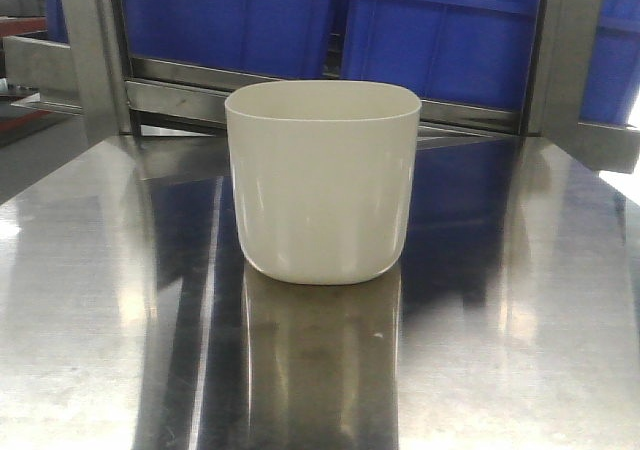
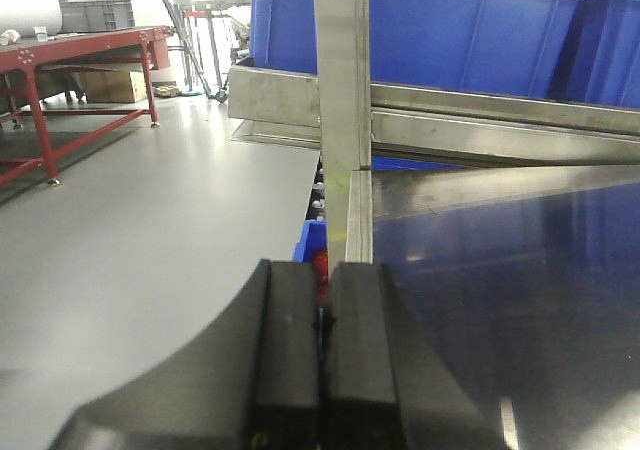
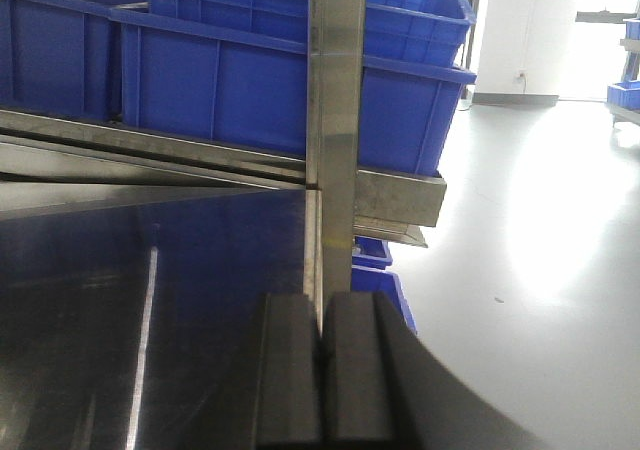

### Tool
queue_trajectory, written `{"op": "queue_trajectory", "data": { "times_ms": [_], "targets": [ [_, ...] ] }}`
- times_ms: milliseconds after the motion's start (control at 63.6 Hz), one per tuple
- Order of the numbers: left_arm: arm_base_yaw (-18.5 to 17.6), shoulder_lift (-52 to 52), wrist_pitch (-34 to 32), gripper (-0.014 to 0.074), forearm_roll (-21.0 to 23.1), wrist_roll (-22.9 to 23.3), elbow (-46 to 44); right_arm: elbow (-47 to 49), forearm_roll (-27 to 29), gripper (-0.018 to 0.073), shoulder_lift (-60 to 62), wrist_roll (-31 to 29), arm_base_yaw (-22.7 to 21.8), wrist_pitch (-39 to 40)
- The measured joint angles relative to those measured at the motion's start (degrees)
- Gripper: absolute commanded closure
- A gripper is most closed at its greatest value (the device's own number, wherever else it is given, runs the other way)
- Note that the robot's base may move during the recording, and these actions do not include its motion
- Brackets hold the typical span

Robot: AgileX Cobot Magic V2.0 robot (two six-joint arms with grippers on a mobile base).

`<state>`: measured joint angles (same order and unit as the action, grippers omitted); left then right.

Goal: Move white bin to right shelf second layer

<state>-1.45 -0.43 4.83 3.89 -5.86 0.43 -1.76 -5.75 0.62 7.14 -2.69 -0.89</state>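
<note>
The left gripper (image 2: 320, 370) is closed, its black fingers pressed together with nothing between them. It sits at the left edge of the steel worktop (image 2: 520, 300), which spreads out to its right. The right gripper (image 3: 322, 380) is likewise closed and empty, at the worktop's opposite edge, with the steel sheet spreading to its left. Straight ahead of each gripper rises a steel upright post (image 2: 342, 70). In the front view the white bin (image 1: 322, 185) stands upright on the worktop, mouth up, with nothing touching it. Beyond the bin and the posts, blue crates (image 1: 440, 30) sit on the rack (image 1: 180, 98).
</note>
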Motion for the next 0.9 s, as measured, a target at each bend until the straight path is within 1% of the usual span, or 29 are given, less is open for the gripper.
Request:
{"op": "queue_trajectory", "data": {
  "times_ms": [283, 393, 582, 771, 897],
  "targets": [
    [0.0, 0.0, 0.0, 0.0512, 0.0, 0.0, 0.0, 0.0, 0.0, 0.0504, 0.0, 0.0, 0.0, -0.2],
    [0.0, 0.0, 0.0, 0.0512, 0.0, 0.0, 0.0, 1.5, -0.5, 0.0504, -0.1, 0.0, 0.0, -1.6],
    [0.0, 0.0, 0.0, 0.0512, 0.0, 0.0, 0.0, 7.2, -6.5, 0.0504, -6.5, -0.6, 0.0, -5.3],
    [0.0, 0.0, 0.0, 0.0512, 0.0, 0.0, 0.0, 10.2, -9.7, 0.0504, -12.9, -0.6, 0.0, -6.9],
    [0.0, 0.0, 0.0, 0.0512, 0.0, 0.0, 0.0, 12.4, -13.4, 0.0504, -17.6, -0.6, 0.4, -7.4]
  ]
}}
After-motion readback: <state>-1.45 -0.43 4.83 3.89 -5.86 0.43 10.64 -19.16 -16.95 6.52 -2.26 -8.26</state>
